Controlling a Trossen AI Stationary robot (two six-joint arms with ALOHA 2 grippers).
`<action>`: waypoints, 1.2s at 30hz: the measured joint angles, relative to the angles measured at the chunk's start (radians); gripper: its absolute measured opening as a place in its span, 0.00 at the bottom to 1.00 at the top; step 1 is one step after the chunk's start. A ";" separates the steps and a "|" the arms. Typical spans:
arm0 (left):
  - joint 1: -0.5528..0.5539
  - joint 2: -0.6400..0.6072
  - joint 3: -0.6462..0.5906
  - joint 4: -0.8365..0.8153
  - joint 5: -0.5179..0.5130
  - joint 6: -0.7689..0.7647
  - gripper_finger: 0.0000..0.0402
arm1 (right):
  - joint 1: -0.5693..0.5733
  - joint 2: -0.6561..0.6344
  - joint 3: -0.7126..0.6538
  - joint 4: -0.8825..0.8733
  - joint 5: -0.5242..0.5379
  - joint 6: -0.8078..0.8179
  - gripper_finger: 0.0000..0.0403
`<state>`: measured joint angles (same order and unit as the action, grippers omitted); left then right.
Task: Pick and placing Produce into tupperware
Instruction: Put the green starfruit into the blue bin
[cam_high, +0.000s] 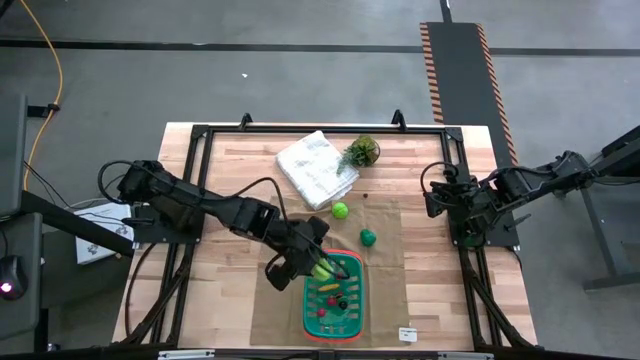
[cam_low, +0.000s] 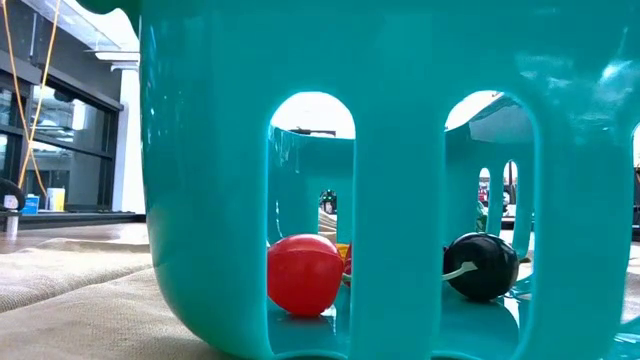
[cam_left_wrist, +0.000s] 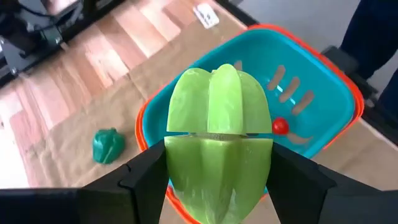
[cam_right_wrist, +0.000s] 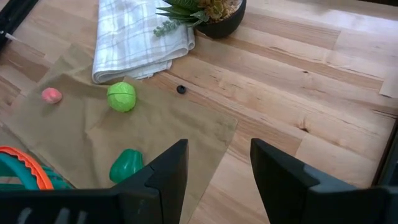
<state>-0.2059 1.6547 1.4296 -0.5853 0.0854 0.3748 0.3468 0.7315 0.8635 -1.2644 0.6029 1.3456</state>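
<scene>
My left gripper (cam_high: 308, 263) hovers over the far left corner of the green basket (cam_high: 333, 300) with its red-orange rim (cam_left_wrist: 323, 53). It is shut on a light green ridged produce piece (cam_left_wrist: 217, 124). Inside the basket lie a red ball (cam_low: 305, 273), a dark round piece (cam_low: 480, 265), a tiny red piece (cam_left_wrist: 281, 126) and a yellow one. On the brown mat outside rest a light green ball (cam_right_wrist: 121, 96), a dark green piece (cam_right_wrist: 127, 165) and a pink piece (cam_right_wrist: 51, 95). My right gripper (cam_right_wrist: 217, 168) waits open near the table's right edge. My left gripper pinches the ridged green piece between its two fingers (cam_left_wrist: 146, 171), one on each opposite side of the half below its middle seam (cam_left_wrist: 186, 168). The fingers slant down from the table's left. The piece is lifted clear, above the basket's rim and open inside.
A folded white cloth (cam_high: 315, 168) and a potted plant (cam_high: 360, 152) sit at the far side of the table. A small white label (cam_high: 408, 333) lies on the mat near the near edge. Black frame rails run along the table's edges.
</scene>
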 joint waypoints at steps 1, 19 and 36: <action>-0.002 0.000 0.000 0.008 0.002 -0.004 0.56 | 0.000 0.000 0.000 0.000 0.000 -0.001 0.41; -0.003 0.154 0.171 0.011 0.048 -0.122 0.51 | 0.000 -0.016 0.001 -0.011 0.037 -0.004 0.41; -0.003 0.272 0.235 0.004 0.131 -0.298 0.50 | 0.000 -0.059 0.001 0.007 0.041 -0.045 0.41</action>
<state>-0.2089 1.9263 1.6646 -0.5812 0.2159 0.0770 0.3470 0.6724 0.8646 -1.2576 0.6437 1.3006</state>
